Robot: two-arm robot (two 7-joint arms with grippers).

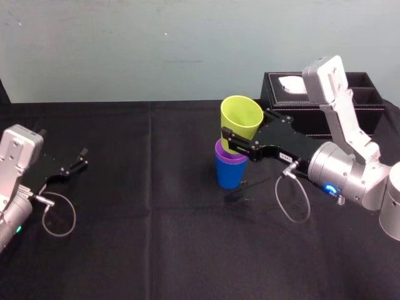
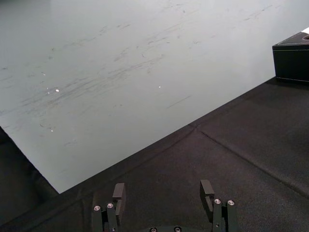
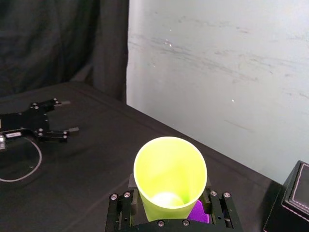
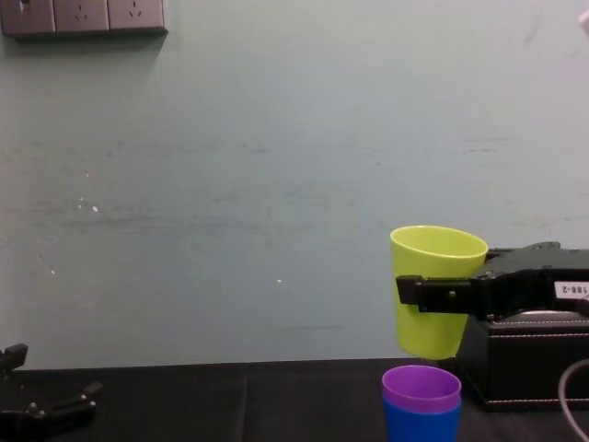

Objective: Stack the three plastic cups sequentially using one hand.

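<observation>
My right gripper [image 1: 230,141] is shut on the yellow-green cup [image 1: 240,122], holding it upright just above the other two cups. The purple cup [image 1: 229,155] sits nested inside the blue cup [image 1: 229,173], which stands on the black tablecloth near the middle. In the chest view the yellow-green cup [image 4: 436,287] hangs a little above the purple cup [image 4: 421,387] and slightly to its right, apart from it. In the right wrist view the fingers [image 3: 210,199] clamp the yellow-green cup [image 3: 170,176] on both sides, with the purple cup's rim [image 3: 200,211] below. My left gripper [image 1: 80,159] rests open at the far left.
A black leather-look tissue box [image 1: 294,97] stands at the back right, just behind my right arm. The black cloth table [image 1: 150,206] stretches wide in front and to the left of the cups. A pale wall rises behind the table.
</observation>
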